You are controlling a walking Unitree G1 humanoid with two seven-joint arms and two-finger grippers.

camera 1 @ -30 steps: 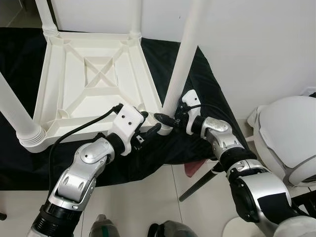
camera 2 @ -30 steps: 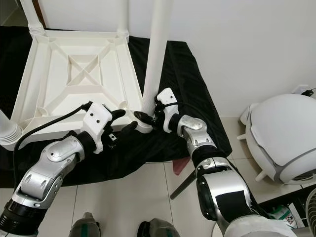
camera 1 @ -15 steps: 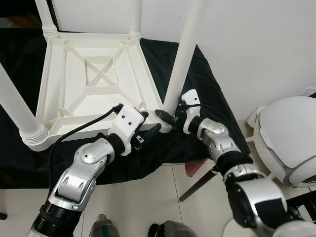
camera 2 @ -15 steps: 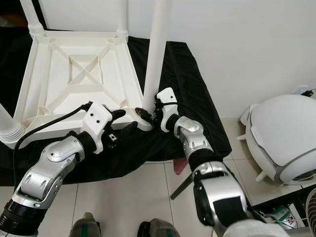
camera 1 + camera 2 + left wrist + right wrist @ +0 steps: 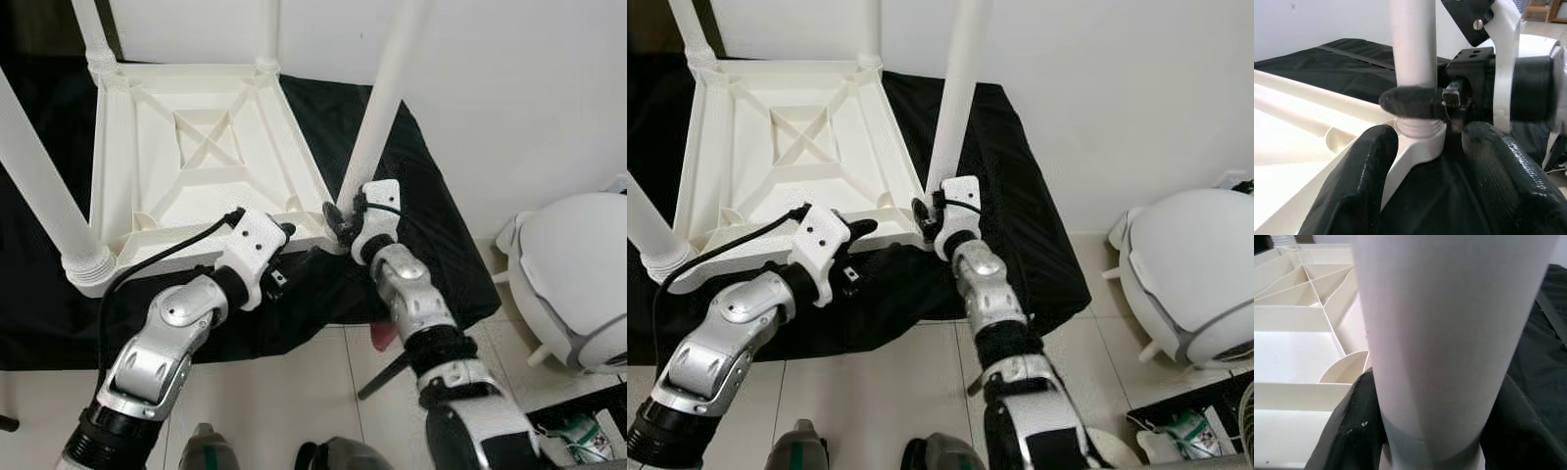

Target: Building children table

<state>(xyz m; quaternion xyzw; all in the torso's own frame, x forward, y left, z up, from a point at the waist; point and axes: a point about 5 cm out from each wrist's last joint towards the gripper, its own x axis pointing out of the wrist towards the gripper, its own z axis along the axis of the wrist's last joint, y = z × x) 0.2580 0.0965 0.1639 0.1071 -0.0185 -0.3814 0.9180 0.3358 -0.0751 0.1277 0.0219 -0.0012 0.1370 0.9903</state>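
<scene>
Black cloth (image 5: 441,245) covered the floor, carrying the upturned white table (image 5: 196,166). At its near corner stood a white leg (image 5: 377,127), seated in the socket. Right gripper (image 5: 343,217) had its jaws clenched around that leg's base. Left gripper (image 5: 1425,161) hung released just beside the socket.

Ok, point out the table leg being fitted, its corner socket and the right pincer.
table leg (image 5: 956,93), right eye view, mid shaft.
corner socket (image 5: 1419,139), left wrist view, collar under the leg.
right pincer (image 5: 343,219), left eye view, between the fingertips at the leg's base.
</scene>
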